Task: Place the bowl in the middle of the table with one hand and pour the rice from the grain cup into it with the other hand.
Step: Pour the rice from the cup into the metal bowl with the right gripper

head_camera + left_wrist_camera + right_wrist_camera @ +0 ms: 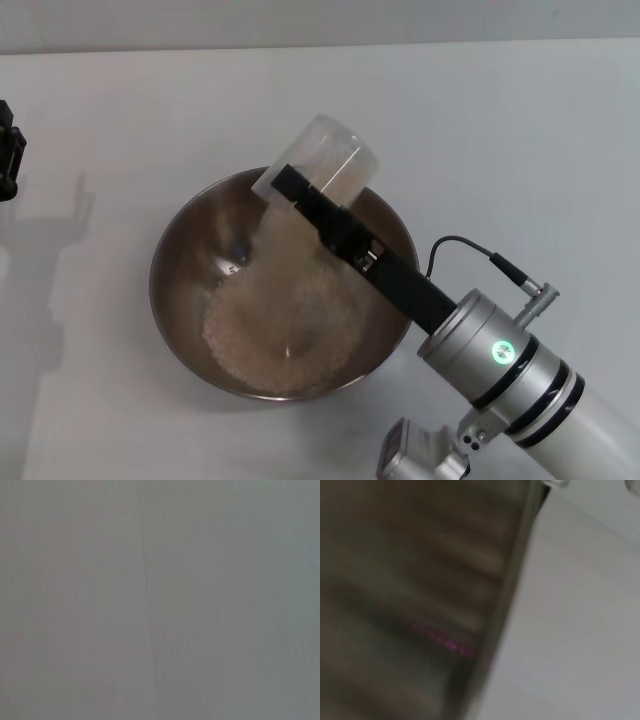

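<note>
- Bowl [283, 300]: a wide steel bowl standing on the white table [520, 130], slightly left of centre and in the lower half of the head view.
- Rice [285, 335]: a pale heap of grains lying on the bowl's floor, with a broad stream of grains falling onto it from above.
- Grain cup [318, 165]: a clear plastic cup held above the bowl's upper rim, tipped steeply so that its mouth points down into the bowl; the falling stream leaves it at its lower left edge.
- Right gripper [300, 195]: it reaches from the lower right of the head view diagonally across the bowl, its dark fingers pinching the cup.
- Left gripper [8, 150]: only a dark fragment shows at the left edge of the head view, well apart from the bowl; whether its fingers are spread or closed cannot be told.
- Right wrist view: the bowl's blurred inner wall [420, 580] fills the left part, with the table [580, 630] beside it.
- Left wrist view: only a plain grey surface.
</note>
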Controlling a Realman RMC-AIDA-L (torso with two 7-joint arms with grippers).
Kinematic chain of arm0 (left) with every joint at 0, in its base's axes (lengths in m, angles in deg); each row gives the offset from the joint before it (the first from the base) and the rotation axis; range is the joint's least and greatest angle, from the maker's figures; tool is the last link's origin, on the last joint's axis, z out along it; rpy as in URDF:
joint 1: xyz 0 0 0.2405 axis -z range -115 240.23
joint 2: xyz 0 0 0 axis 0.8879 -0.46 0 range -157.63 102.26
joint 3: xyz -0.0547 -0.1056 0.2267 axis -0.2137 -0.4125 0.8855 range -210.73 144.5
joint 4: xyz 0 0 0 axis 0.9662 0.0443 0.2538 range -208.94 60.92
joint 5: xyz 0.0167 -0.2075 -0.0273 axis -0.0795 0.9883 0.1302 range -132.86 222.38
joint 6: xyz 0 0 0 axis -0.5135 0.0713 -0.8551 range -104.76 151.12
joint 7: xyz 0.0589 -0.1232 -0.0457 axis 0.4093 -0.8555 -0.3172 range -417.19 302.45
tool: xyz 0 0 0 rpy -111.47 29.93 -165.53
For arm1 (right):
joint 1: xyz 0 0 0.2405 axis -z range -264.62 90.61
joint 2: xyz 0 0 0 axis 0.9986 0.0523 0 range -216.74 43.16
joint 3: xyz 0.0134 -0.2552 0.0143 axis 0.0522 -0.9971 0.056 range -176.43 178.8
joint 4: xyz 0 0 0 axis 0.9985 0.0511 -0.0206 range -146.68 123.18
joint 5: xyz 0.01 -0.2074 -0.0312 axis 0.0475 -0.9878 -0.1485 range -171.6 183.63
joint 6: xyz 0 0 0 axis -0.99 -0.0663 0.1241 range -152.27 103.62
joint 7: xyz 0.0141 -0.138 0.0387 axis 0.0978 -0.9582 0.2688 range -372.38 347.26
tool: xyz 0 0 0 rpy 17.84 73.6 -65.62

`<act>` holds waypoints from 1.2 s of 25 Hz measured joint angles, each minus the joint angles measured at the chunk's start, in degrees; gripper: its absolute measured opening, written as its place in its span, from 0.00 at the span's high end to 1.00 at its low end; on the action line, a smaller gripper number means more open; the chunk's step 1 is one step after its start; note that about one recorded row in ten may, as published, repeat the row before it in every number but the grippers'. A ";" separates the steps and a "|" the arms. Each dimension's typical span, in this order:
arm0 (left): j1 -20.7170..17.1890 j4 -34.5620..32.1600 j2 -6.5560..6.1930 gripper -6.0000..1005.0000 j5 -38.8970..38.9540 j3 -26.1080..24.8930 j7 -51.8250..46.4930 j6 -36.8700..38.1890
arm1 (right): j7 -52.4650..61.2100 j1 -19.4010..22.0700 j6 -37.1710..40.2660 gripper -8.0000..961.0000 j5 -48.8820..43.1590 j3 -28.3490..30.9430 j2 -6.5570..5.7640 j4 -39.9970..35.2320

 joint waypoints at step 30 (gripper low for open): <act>-0.01 0.22 0.09 0.27 0.00 0.14 -0.02 -0.27 | -17.36 0.44 -7.01 0.91 -5.87 1.86 0.04 0.65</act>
